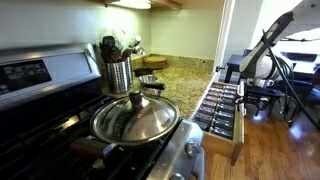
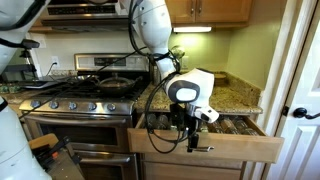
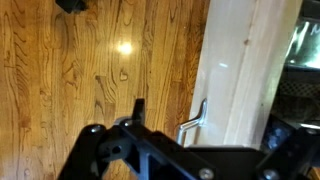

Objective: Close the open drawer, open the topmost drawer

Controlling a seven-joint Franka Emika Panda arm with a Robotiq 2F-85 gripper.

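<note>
Black fingers (image 3: 137, 110) of the gripper (image 2: 193, 138) fill the bottom of the wrist view, spread apart and clamped on nothing. Beyond them the wooden floor (image 3: 90, 60) lies to the left, then comes the metal handle (image 3: 195, 118) on the pale front of the open drawer (image 3: 245, 70). In an exterior view the stove (image 2: 70, 100) with its lidded pan (image 2: 112, 84) stands left. The gripper straddles the pulled-out drawer's front, below the granite counter (image 2: 235, 98).
</note>
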